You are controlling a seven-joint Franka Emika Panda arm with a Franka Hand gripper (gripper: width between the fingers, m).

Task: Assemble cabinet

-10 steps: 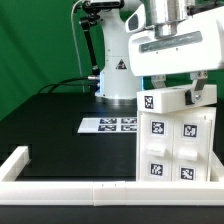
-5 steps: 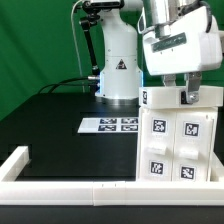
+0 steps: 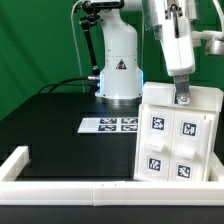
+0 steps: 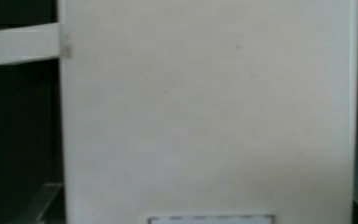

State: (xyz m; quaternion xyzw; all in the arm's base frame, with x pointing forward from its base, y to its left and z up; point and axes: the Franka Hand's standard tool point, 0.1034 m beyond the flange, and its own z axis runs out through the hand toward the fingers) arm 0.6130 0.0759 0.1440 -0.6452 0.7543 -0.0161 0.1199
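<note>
The cabinet (image 3: pixel 177 133) is standing upright at the exterior view's right, near the front of the black bench (image 3: pixel 60 120), and it is showing four square tags on its white front, two above and two below. It is sitting just behind the long low white border rail (image 3: pixel 70 184) that is running along the bench's near edge. The pincer (image 3: pixel 182 97) is turning at the cabinet's top edge, one dark fingertip (image 3: pixel 183 98) showing against the white panel, but whether the fingers are clamping the panel or standing apart, I cannot tell from here. In the wrist view a broad plain white face of the cabinet (image 4: pixel 202 110) is filling almost everything, with a small white block (image 4: pixel 27 44) sticking out from its edge against the dark. The fingers themselves are just showing there at the lower left and right edges. Out to the exterior view's left of the cabinet, well apart from it, the marker board (image 3: pixel 108 125) is lying flat on the bench with its row of tags. Behind that, the arm's white base (image 3: pixel 118 70) is standing against the green backdrop (image 3: pixel 35 50)
</note>
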